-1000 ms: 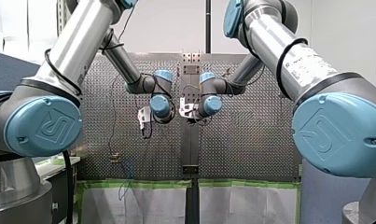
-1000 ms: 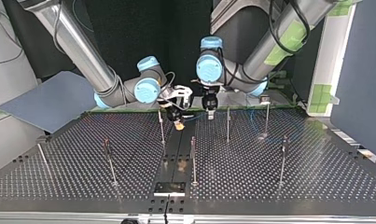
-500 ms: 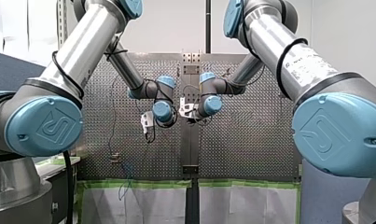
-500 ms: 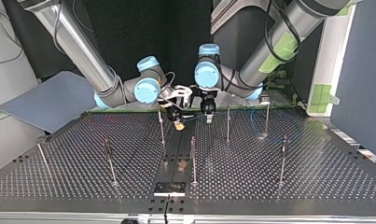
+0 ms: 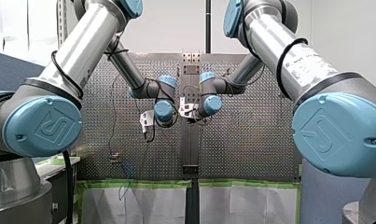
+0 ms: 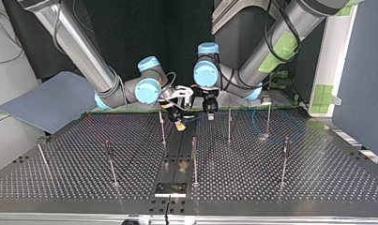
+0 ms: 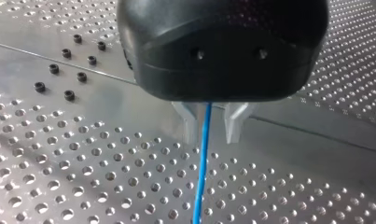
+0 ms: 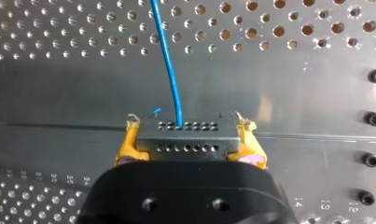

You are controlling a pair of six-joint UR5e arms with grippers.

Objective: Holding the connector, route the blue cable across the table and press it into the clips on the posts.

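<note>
Right hand (image 8: 190, 135): clamped on the grey connector (image 8: 185, 141).
Left hand (image 7: 212, 139): narrowly parted, astride the blue cable (image 7: 200, 182) above the bench (image 7: 83, 163).

I saw my right gripper (image 6: 179, 123), yellow at its tip, hanging low over the perforated table (image 6: 318, 178), just beside a thin post (image 6: 162, 130) near the far edge. My left gripper (image 6: 210, 115) hung close by, toward the view's right. A stretch of blue cable (image 6: 195, 119) ran between them. More of it looped around the far posts (image 6: 229, 126) at the right.
</note>
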